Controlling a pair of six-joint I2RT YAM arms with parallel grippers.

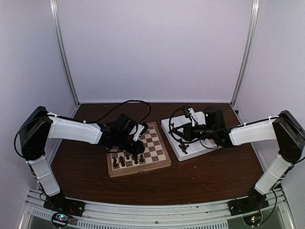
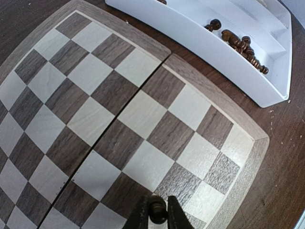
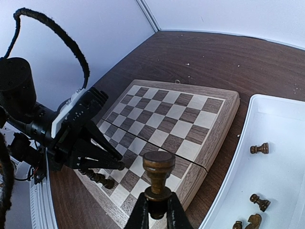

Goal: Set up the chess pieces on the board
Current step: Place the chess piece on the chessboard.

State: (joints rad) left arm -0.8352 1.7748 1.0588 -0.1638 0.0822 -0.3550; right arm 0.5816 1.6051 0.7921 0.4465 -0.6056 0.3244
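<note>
A white compartmented tray [image 1: 187,151] rests on the dark brown wooden table [image 1: 209,181]; pale walls [image 1: 152,47] and aluminium posts [image 1: 64,52] stand behind.

Dark wooden table [image 1: 200,183] under board [image 1: 158,144], white tray [image 1: 187,151]

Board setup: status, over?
Left gripper shut on small piece, low over board. Right gripper shut on flat-topped piece near tray. Some pieces stand on board. Nothing blocking.

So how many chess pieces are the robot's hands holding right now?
2. One dark piece is pinched in the left gripper, over the board. One brown piece stands upright in the right gripper, near the white tray. Neither grip hides more.
</note>
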